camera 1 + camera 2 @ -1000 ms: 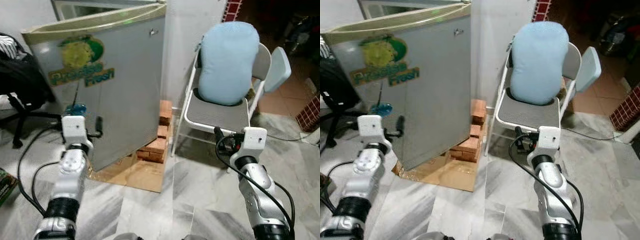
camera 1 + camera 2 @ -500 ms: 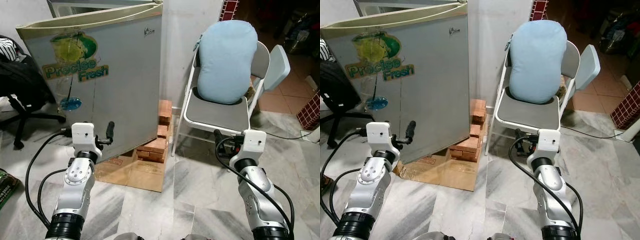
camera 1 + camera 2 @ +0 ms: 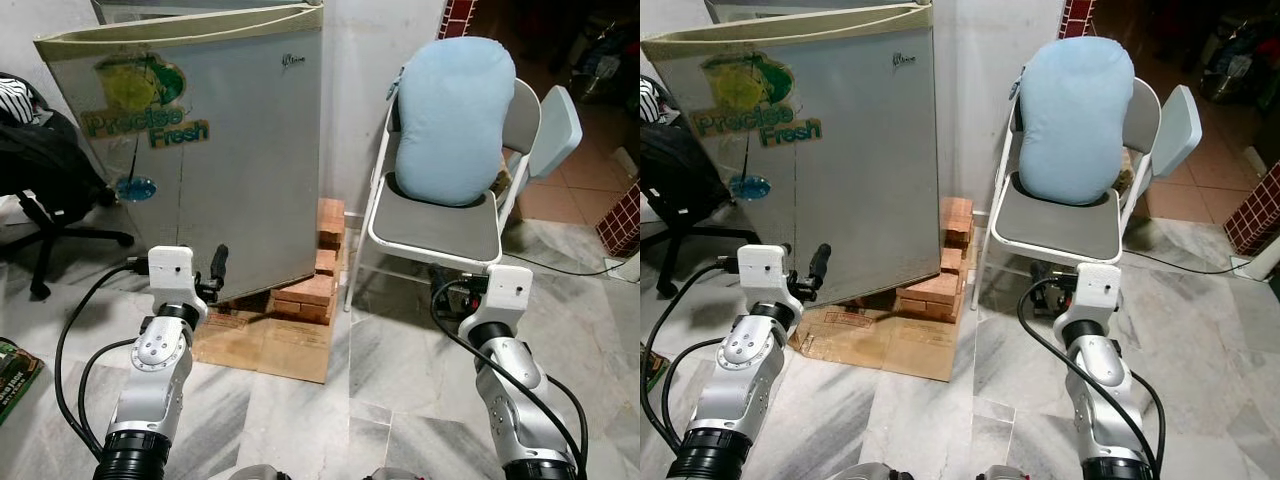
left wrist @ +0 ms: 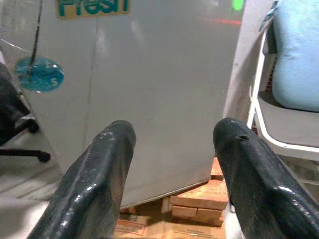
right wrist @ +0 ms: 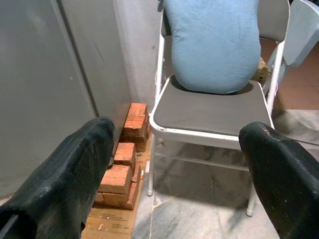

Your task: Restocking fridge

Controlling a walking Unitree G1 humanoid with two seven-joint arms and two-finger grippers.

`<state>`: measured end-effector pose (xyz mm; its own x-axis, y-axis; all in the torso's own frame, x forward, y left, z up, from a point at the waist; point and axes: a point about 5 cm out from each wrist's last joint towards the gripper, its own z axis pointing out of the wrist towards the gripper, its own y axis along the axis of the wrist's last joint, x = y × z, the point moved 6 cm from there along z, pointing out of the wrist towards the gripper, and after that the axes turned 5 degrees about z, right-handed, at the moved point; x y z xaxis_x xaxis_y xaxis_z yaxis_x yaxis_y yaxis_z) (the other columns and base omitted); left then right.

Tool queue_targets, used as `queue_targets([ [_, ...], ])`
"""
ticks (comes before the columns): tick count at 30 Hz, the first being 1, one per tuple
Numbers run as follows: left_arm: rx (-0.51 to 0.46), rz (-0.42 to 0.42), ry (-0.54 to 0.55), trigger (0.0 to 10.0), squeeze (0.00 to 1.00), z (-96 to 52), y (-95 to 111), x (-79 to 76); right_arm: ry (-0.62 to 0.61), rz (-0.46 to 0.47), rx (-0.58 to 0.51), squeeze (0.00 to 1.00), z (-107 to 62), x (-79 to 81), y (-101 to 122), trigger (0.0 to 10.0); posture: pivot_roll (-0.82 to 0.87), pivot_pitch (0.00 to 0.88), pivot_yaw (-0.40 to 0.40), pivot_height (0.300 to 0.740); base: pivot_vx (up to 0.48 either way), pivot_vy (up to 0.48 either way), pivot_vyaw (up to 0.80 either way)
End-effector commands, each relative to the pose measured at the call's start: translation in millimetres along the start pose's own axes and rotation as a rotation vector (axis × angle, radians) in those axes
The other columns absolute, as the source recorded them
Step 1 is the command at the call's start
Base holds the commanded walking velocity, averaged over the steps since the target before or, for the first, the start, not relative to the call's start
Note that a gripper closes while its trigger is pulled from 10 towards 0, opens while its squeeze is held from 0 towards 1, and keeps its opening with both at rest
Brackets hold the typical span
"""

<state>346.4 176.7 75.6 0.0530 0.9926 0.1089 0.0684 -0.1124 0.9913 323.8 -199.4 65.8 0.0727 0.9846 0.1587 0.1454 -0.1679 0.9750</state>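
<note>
A small grey fridge [image 3: 230, 170] with a "Precise Fresh" sticker stands on bricks, its door front facing me. My left gripper [image 3: 218, 272] is open and empty, held low just before the door's bottom edge. In the left wrist view its fingers [image 4: 107, 159] stand apart, pointing at the grey door [image 4: 159, 74]. My right gripper [image 3: 443, 288] is also open and empty, low in front of the folding chair. The right wrist view has its two fingers [image 5: 84, 164] spread wide, with the chair seat [image 5: 209, 112] between them.
A white folding chair [image 3: 440, 225] with a light blue cushion [image 3: 455, 120] stands right of the fridge. Red bricks [image 3: 310, 285] and flat cardboard [image 3: 270, 345] lie under the fridge. A black office chair [image 3: 45, 190] is at the left. The floor is grey marble.
The view has shifted and the fridge door is a little further shut. My left gripper has moved from beside the blue sticker to the door's bottom edge. The right gripper has sunk slightly.
</note>
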Motion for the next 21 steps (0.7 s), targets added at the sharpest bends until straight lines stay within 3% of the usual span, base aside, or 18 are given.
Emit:
queue_targets([
  [1, -0.028, -0.004, 0.000, 0.0, 0.00, 2.7, 9.2, 1.5, -0.008, 0.003, -0.038, 0.00, -0.4, -0.8, 11.3, 10.0, -0.06, 0.000, 0.045, 0.740, 0.000, 0.000, 0.00],
  [2, -0.034, -0.003, -0.012, 10.0, 0.18, 3.6, 12.0, 0.1, -0.006, 0.003, -0.040, 0.00, -0.5, 0.2, 12.1, 10.0, -0.06, 0.000, 0.044, 0.740, 0.000, 0.000, 0.00],
  [3, -0.038, -0.004, -0.019, 10.0, 0.18, 3.9, 13.6, -0.8, -0.004, 0.004, -0.041, 0.00, -0.5, 0.8, 12.5, 10.0, -0.06, 0.000, 0.043, 0.740, 0.000, 0.000, 0.00],
  [4, -0.038, -0.023, -0.027, 10.0, 1.00, 4.5, 14.7, -2.2, -0.001, 0.005, -0.043, 0.00, -0.3, 2.1, 13.5, 10.0, -0.05, 0.000, 0.042, 0.740, 0.000, 0.000, 0.00],
  [14, -0.011, -0.058, -0.031, 10.0, 1.00, 4.6, 11.4, -5.1, -0.035, 0.048, -0.102, 0.00, 1.2, -2.2, 35.1, 10.0, -0.07, 0.000, 0.057, 0.740, 0.000, 0.000, 0.00],
  [18, -0.009, -0.084, -0.075, 10.0, 1.00, 4.3, 15.3, -18.4, -0.037, 0.040, -0.072, 0.00, -3.4, -3.6, 24.6, 10.0, -0.06, 0.000, 0.058, 0.740, 0.000, 0.000, -0.14],
  [21, 0.008, -0.091, -0.082, 10.0, 1.00, 1.2, 11.6, -19.5, -0.047, 0.051, -0.062, 0.00, -4.3, -2.7, 21.2, 10.0, -0.07, 0.000, 0.060, 0.740, 0.000, 0.446, -0.64],
])
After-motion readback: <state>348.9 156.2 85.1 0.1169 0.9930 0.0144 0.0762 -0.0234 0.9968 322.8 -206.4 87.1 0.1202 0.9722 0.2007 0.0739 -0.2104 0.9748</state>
